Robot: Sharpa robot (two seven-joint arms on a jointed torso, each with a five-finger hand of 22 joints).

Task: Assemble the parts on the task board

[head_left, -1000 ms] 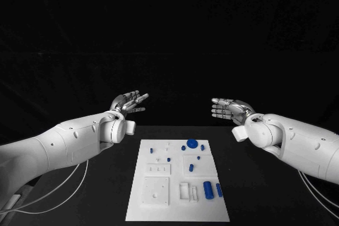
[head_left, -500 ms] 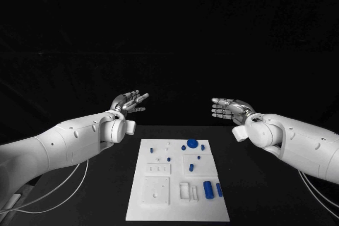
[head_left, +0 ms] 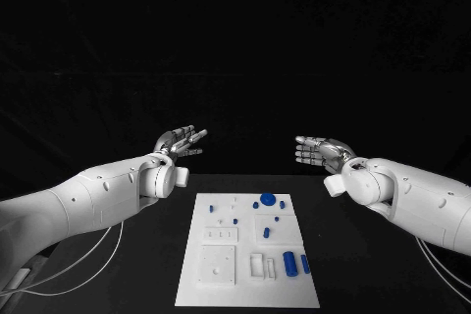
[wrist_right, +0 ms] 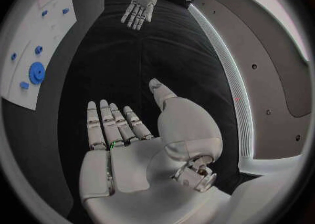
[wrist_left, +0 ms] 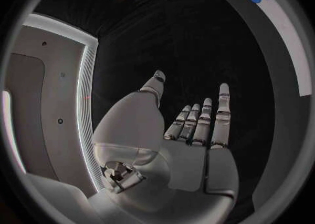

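The white task board lies in the middle of the black table, with small blue parts on it: a round blue disc at its far end, a thick blue cylinder and a slimmer blue peg near its right edge. My left hand is raised beyond the board's far left corner, fingers spread, holding nothing. My right hand is raised beyond the far right corner, palm open and empty. The left wrist view has my left hand with fingers straight. In the right wrist view my right hand looks the same.
Bare black table lies on both sides of the board. White cables hang under my left arm at the table's left. The board's far end with the blue disc appears in the right wrist view.
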